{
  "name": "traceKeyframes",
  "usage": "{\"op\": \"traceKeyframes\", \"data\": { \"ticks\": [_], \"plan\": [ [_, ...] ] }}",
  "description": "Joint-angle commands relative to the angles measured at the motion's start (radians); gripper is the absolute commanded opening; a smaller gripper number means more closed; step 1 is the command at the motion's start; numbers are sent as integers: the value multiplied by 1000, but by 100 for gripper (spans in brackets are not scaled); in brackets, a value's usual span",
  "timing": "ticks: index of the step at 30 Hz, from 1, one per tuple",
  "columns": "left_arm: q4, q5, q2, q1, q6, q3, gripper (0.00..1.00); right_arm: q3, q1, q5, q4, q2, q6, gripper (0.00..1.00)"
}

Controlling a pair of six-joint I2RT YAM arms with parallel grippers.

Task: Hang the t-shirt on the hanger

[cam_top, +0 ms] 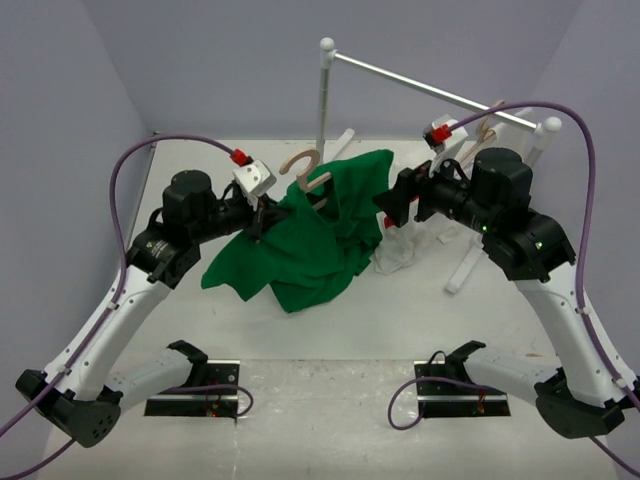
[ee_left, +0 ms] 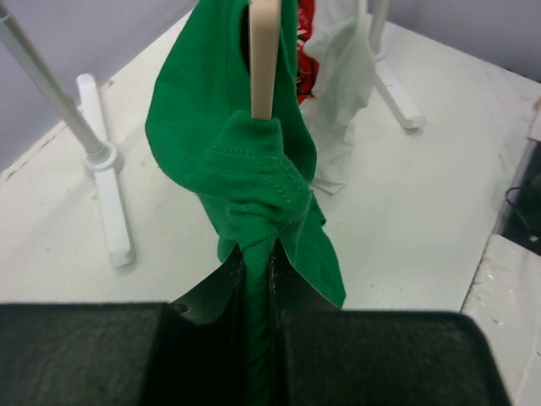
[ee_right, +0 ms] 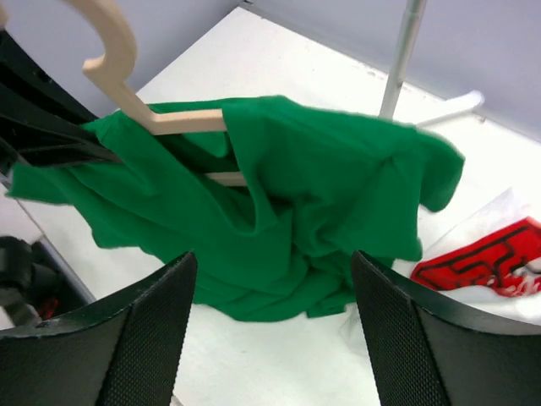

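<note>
Gripping side: left gripper (ee_left: pixel 258 262), fingers pinched tight on a bunch of green cloth, pale wood rising just past them. Whether they catch the wood too, I cannot tell.
Hanger: wooden hanger (ee_right: pixel 182 120), held up over the middle of the table (cam_top: pixel 480 320), nearer the far edge. The hook is up and bare.
Hanger axis: mostly under cloth. From what shows, it seems to run from the left gripper's side toward the right one.
Shirt: green t-shirt (cam_top: pixel 310 245), bunched over the hanger, its loose end hanging toward the table's left half.
Free side: right gripper (cam_top: pixel 390 205), fingers spread wide with nothing between them, just beside the shirt's right edge and facing it.
What the move turns on: the loose cloth lies to the right gripper's left, so I'd say that arm does the pulling.
Far right corner: white garment (cam_top: pixel 400 255) hanging by the rack (cam_top: pixel 325 90).
</note>
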Motion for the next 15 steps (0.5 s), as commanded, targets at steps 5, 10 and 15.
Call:
{"op": "traceKeyframes", "data": {
  "ticks": [5,10,15],
  "plan": [
    [-41,504,112,16,139,147,0,-147,-3,-278,155,-96,-548,74],
    [-204,549,169,16,288,235,0,-19,-2,-439,-15,-18,-657,67],
    [-217,664,207,16,356,241,0,25,-3,-623,0,20,-525,61]
  ]
}}
